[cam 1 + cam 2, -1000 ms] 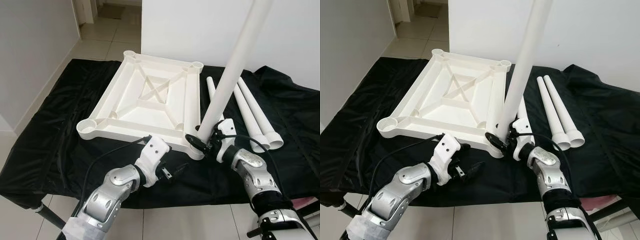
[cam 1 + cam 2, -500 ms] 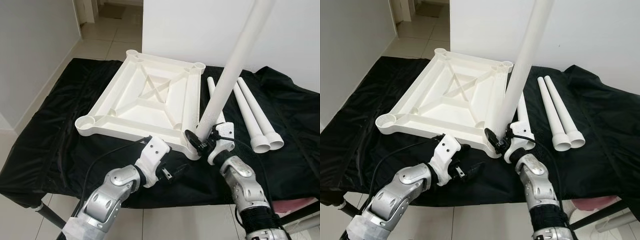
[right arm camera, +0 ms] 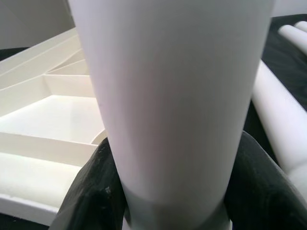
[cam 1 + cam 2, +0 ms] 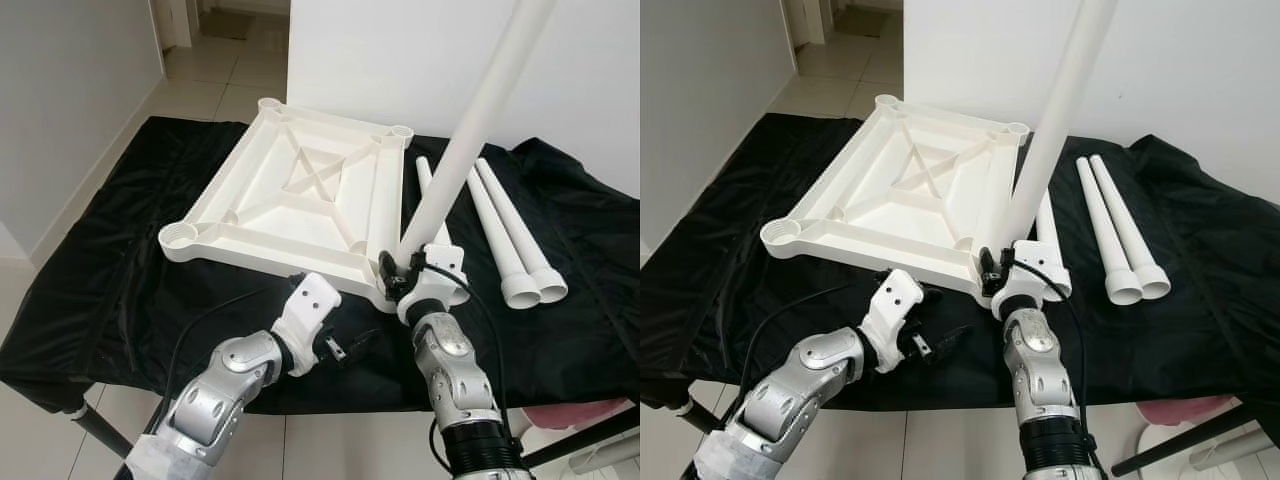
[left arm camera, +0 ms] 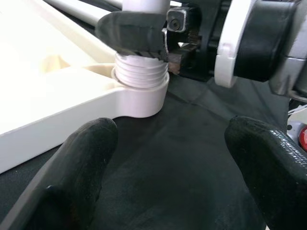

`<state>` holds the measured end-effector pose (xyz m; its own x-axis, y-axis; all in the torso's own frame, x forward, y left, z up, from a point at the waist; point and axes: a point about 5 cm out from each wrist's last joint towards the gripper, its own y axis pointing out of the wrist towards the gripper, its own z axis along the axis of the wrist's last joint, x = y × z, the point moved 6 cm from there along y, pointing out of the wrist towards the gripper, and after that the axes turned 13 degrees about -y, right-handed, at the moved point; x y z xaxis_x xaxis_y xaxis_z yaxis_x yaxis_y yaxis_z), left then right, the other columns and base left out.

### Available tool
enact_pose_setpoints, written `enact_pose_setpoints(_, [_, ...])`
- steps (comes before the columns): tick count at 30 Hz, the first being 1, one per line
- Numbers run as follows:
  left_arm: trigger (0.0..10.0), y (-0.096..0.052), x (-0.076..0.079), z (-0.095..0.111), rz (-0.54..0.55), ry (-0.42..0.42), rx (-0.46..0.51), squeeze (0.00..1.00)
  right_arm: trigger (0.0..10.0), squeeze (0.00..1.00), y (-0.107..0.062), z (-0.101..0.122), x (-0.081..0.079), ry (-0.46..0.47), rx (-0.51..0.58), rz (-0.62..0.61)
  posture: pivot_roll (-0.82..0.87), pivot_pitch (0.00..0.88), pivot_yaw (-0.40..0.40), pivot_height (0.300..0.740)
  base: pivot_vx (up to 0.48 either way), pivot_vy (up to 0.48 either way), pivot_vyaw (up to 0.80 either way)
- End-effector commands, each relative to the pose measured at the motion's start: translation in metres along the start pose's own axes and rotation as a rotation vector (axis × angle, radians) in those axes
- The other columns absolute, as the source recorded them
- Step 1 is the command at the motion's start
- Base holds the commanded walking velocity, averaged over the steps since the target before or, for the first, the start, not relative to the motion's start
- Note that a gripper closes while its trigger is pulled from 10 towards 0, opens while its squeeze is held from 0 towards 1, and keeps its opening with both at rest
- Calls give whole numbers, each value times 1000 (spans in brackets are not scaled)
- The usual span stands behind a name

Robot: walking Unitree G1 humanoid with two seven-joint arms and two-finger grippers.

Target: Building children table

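Leg going into the near-right corner socket

Right gripper (image 4: 404, 272) clamps the leg (image 4: 470, 130) upright in the tabletop (image 4: 300, 200) socket (threads exposed); left gripper (image 4: 345, 347) waits apart. A tilt could cross-thread it.

My right gripper (image 4: 398, 272) sat just right of centre in the head view, forearm rising almost straight from the bottom edge, fingers (image 3: 93, 187) clamped around the white leg (image 4: 470, 133). My left gripper (image 4: 352, 345) hovered lower centre, arm bent in from lower left, fingers (image 5: 76, 167) spread apart.
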<state>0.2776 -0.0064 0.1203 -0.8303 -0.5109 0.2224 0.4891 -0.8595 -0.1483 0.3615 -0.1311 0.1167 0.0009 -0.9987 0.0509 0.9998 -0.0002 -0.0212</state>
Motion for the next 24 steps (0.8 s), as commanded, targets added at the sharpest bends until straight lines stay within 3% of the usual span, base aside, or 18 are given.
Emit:
enact_pose_setpoints(1, [10000, 1, 7, -1, -29, -1, -3, 0, 10000, 0, -8, -23, 0, 43, -91, -18, 16, 0, -79, 740, 0, 0, 0])
enact_pose_setpoints(4, [10000, 1, 8, -2, -30, -1, -3, 0, 10000, 0, -11, -17, -13, 32, -56, 35, 15, 0, -78, 740, 0, 0, 0])
enact_pose_setpoints(9, [10000, 0, 8, -2, -32, 1, -4, 0, 10000, 0, -12, -6, -12, 23, 1, 76, 12, 0, -77, 740, 0, 0, 0])
enact_pose_setpoints(10, [10000, 0, 8, -2, -32, 3, -4, 0, 10000, 118, -12, -1, -12, 30, 28, 108, 11, 0, -76, 740, 0, 0, 0])
enact_pose_setpoints(11, [10000, 0, 8, -2, -32, 3, -4, 0, 10000, 118, -12, -1, -12, 30, 28, 108, 11, 0, -76, 740, 0, 0, 0])
enact_pose_setpoints(12, [10000, 0, 7, -2, -32, 2, -4, 0, 10000, 1000, -12, 7, -8, 32, 63, 120, 11, 0, -76, 740, 0, 0, 0])
enact_pose_setpoints(15, [10000, 0, 8, -2, -33, 4, -4, 0, 10000, 1000, -11, 16, -2, 19, 99, 137, 9, 0, -74, 740, 0, 0, 0])
enact_pose_setpoints(16, [10000, 0, 8, -2, -33, 4, -4, 0, 10000, 0, -11, 21, 1, 25, 114, 162, 9, 0, -74, 740, 0, 0, 0])
enact_pose_setpoints(24, [10000, 0, 7, 0, -29, 1, -1, 0, 10000, 0, -12, 32, 1, -53, 170, 320, 7, 0, -70, 740, 0, 0, 0])
